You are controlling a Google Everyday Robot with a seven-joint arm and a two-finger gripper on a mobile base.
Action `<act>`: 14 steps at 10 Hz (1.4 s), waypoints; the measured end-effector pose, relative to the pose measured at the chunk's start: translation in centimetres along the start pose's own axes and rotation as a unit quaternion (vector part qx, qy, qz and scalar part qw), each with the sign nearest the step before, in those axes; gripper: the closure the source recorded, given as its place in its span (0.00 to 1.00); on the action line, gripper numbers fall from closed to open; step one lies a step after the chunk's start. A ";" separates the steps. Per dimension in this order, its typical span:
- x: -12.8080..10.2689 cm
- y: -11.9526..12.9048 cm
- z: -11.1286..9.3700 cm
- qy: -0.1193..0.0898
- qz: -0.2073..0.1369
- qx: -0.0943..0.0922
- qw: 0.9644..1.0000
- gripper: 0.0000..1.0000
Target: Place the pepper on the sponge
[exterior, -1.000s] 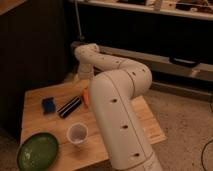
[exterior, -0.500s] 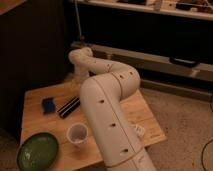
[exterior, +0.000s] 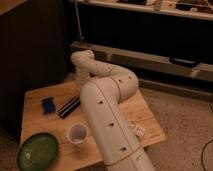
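A white, thick-jointed robot arm (exterior: 107, 110) rises from the lower right, arches over a light wooden table (exterior: 150, 125) and bends down at its far end, where the gripper (exterior: 78, 83) hangs low over the back middle of the tabletop. It is mostly hidden behind the arm's own forearm, so I cannot tell whether the claw is apart, together or clamped on something. The small slim orange-red pepper does not show anywhere on the visible wood; where it lies cannot be told. The small dark-blue squarish sponge (exterior: 48, 105) sits on the left part of the table, with nothing on top of it. Just beside it to the right lies a long black bar with pale stripes (exterior: 69, 106), set at a slant and apart from the sponge. Nearer the front edge stands a pale round cup (exterior: 77, 133) — upright, mouth up — and at the front left corner rests a round green bowl (exterior: 37, 151).
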 end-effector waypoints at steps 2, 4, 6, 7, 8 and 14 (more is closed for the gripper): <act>0.2 -0.5 0.8 0.010 0.006 -0.004 1.000 0.35; 0.3 -1.0 1.3 0.016 0.012 -0.007 1.000 0.58; 0.2 -1.4 0.9 0.014 0.015 -0.011 1.000 0.76; 0.1 -1.3 0.3 0.010 0.013 -0.014 1.000 0.86; 0.0 -0.7 -0.1 0.008 0.008 -0.017 1.000 0.89; -1.7 9.5 -8.7 -0.051 -0.077 -0.162 0.982 0.89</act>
